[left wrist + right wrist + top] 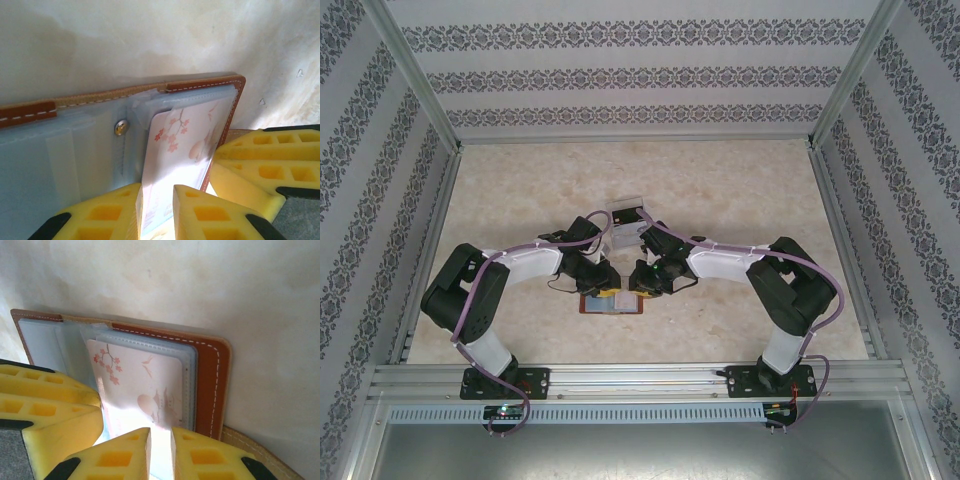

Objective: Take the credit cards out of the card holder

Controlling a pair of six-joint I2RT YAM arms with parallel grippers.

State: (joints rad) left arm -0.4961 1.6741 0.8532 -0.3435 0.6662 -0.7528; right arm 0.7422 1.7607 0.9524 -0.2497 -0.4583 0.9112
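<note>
the card holder lies open by the middle of the worktop's near edge. my left gripper is part open over the blossom-printed credit card, partly out of its pocket; the right gripper is part open over it too.

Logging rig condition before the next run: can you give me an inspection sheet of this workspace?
Surface: pale marbled table, no spills seen.
Job's things: holder lies open at mid-table; blossom-print card in a clear pocket.
Clutter: pale tray beyond the grippers, partly hidden.
Grippers: left gripper and right gripper both down at the card, jaws narrow; grip unclear.
Cables: purple cables run along both arms.
Surroundings: patterned walls, metal frame.
</note>
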